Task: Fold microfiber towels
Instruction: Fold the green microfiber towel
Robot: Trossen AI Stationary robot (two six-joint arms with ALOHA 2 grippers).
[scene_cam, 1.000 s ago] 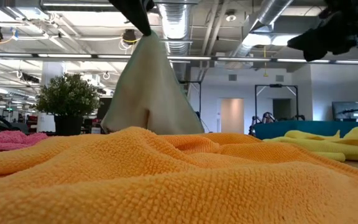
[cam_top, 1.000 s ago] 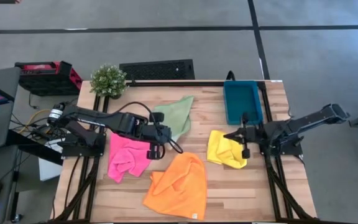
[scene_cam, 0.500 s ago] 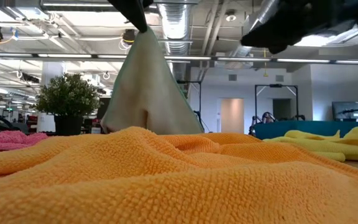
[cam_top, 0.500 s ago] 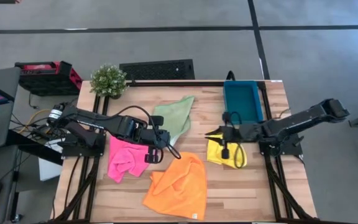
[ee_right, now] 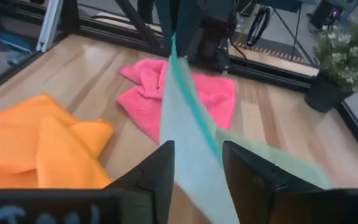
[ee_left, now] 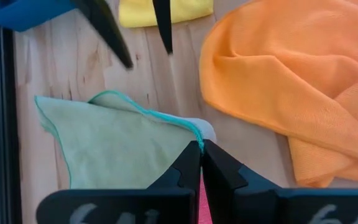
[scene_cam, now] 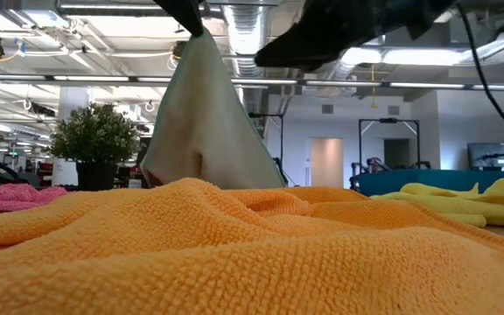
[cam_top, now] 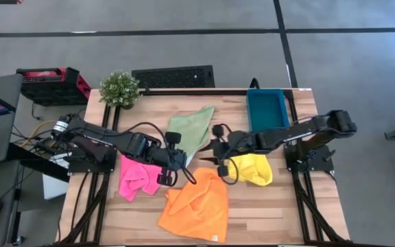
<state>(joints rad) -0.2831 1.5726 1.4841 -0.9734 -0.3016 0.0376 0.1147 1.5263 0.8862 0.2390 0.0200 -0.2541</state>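
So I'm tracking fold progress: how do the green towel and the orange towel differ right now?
The green towel is pinched at one corner by the shut left end effector and lifted into a peak; the orange towel lies loose and rumpled on the table, untouched. Green sits nearer the plant, orange nearer the front edge. Neither is folded.

A wooden counter [cam_top: 266, 206] carries four towels: sage green [cam_top: 192, 128], hot pink [cam_top: 137, 175], orange [cam_top: 197, 202] and yellow [cam_top: 254, 168]. A teal bin [cam_top: 267, 111] and a potted plant [cam_top: 119, 88] stand along its far edge.

Four microfiber towels on the table [cam_top: 266, 206]: one sage green towel [cam_top: 192, 129], one hot pink towel [cam_top: 138, 175], one orange towel [cam_top: 197, 202], one yellow towel [cam_top: 252, 168]. One teal bin [cam_top: 268, 111]. One potted plant [cam_top: 119, 88]. Two arms.
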